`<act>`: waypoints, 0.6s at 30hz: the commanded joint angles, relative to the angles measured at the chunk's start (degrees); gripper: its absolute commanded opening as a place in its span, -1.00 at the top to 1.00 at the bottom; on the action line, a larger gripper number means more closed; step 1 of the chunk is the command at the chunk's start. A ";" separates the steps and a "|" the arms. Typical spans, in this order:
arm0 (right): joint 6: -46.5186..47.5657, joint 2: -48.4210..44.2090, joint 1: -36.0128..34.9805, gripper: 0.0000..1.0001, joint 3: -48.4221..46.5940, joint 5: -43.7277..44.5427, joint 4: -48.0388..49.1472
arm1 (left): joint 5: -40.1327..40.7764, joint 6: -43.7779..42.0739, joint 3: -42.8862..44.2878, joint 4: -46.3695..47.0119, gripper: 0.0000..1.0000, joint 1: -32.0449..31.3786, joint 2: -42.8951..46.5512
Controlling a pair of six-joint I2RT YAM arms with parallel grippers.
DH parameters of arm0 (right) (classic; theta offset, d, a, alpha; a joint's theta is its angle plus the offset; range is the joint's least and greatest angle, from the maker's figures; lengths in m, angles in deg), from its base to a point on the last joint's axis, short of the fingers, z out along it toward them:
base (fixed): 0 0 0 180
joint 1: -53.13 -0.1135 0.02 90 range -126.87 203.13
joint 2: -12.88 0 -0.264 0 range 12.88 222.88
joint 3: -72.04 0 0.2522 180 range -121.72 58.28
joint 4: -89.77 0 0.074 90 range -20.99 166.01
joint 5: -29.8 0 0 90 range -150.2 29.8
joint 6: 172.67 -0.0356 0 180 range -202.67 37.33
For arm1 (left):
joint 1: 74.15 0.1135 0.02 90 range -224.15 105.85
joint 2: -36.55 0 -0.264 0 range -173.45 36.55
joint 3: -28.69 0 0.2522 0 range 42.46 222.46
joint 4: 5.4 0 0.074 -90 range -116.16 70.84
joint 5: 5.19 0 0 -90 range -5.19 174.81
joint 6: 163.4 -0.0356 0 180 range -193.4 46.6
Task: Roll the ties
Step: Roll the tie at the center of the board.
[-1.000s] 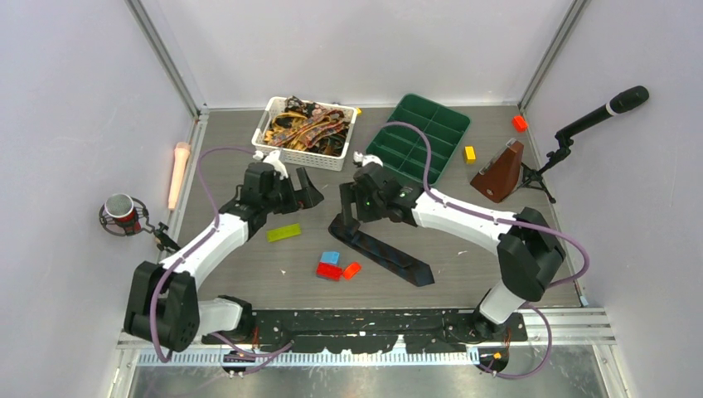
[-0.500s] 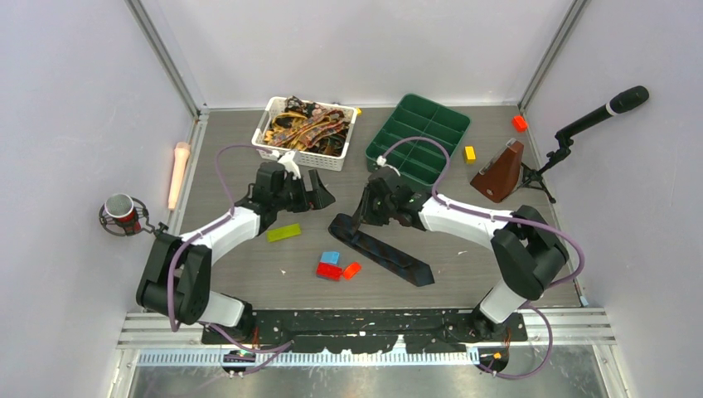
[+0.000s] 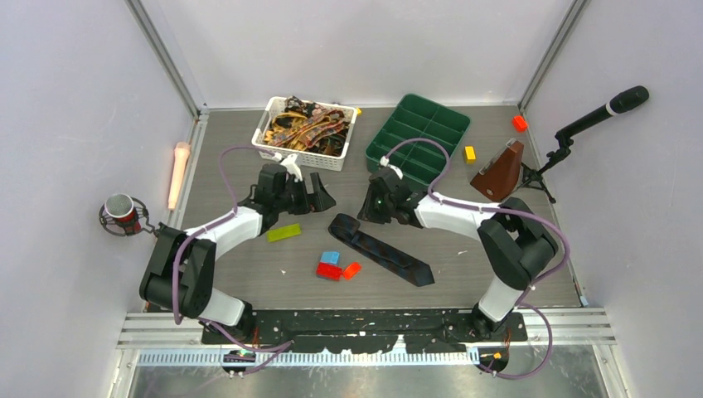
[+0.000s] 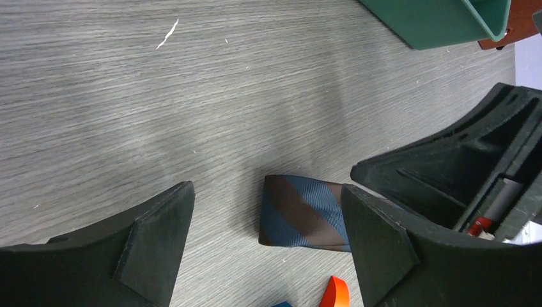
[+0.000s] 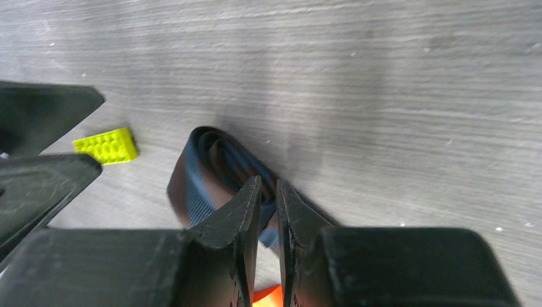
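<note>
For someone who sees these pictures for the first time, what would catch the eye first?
A dark striped tie lies slantwise mid-table, its folded end near the open left gripper and the shut right gripper. At the far edge, a white basket piled with patterned ties stands beside a green tray.

Ribbed cloth tie [image 4: 300,220], matt woodgrain table [image 4: 192,96]

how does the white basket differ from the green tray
The white basket has slotted walls and holds a heap of patterned ties; the green tray has solid walls, is split into compartments, and shows nothing inside. The basket sits nearly square to the table; the tray is turned at an angle. Both sit at the table's far side.
</note>
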 commanded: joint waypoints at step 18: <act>12.62 9.18 -0.40 0.65 -9.33 -0.76 -0.88 | -0.14 -0.73 -0.78 1.24 -0.72 -0.27 -0.03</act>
